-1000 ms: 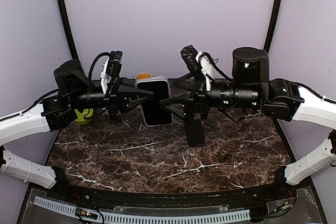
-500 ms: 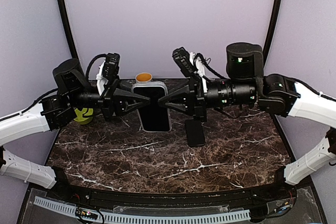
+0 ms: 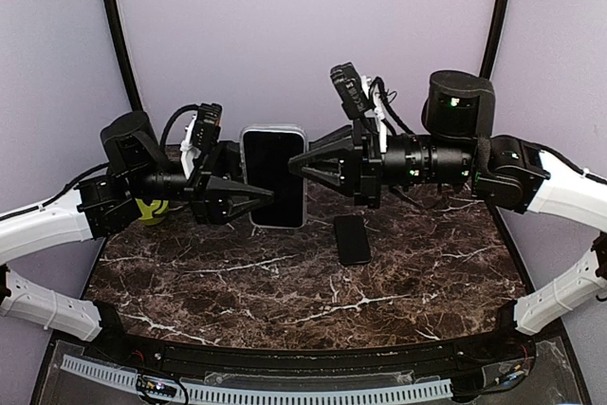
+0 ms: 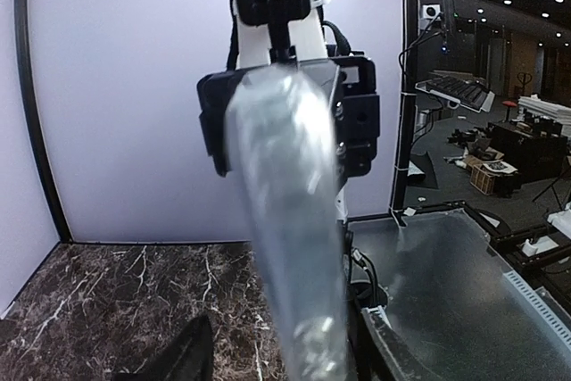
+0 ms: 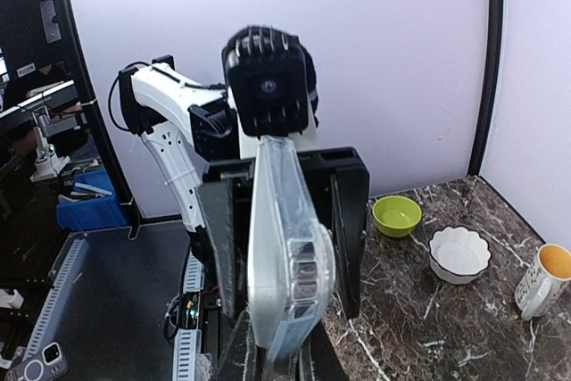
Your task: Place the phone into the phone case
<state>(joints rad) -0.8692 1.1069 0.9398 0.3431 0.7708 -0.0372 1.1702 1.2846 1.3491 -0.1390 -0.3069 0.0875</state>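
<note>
Apparently the phone (image 3: 273,177) is sitting in the phone case (image 3: 274,129), left end effector (image 3: 254,184) closing and right end effector (image 3: 296,169) gripping it midair; perhaps only pressing remaining.

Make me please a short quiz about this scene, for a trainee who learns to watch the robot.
1. True or false: the phone case lies flat on the table.
2. What lies on the table below the right arm? A) a black phone B) a spoon C) a book
3. Fill in: in the top view, the bowl partly hidden by the left arm is ____ in colour.

Key: 1. False, it is held up in the air between the two arms. 2. A. 3. Green.
</note>
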